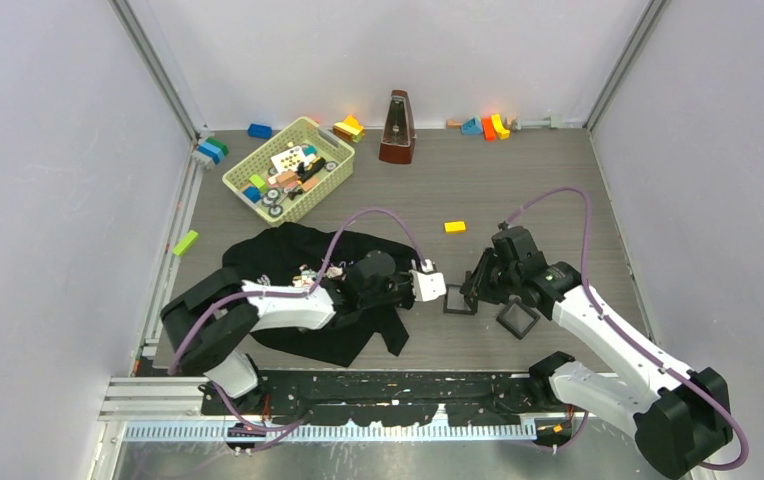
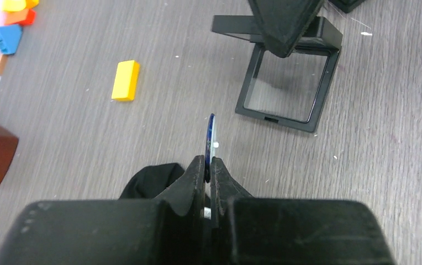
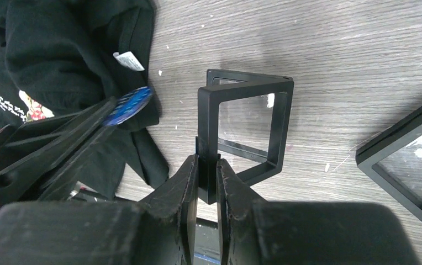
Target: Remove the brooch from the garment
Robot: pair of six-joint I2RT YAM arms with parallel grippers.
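At the centre of the left wrist view, the left gripper (image 2: 209, 165) was clamped on the brooch (image 2: 211, 132), which stood edge-on between its fingers, over the table (image 2: 87, 138) and off the garment (image 1: 298, 245). The removal therefore looked done; only setting it down seemed left. The right gripper (image 3: 207, 165) pinched the raised lid of a black frame box (image 3: 247, 127), near the brooch.
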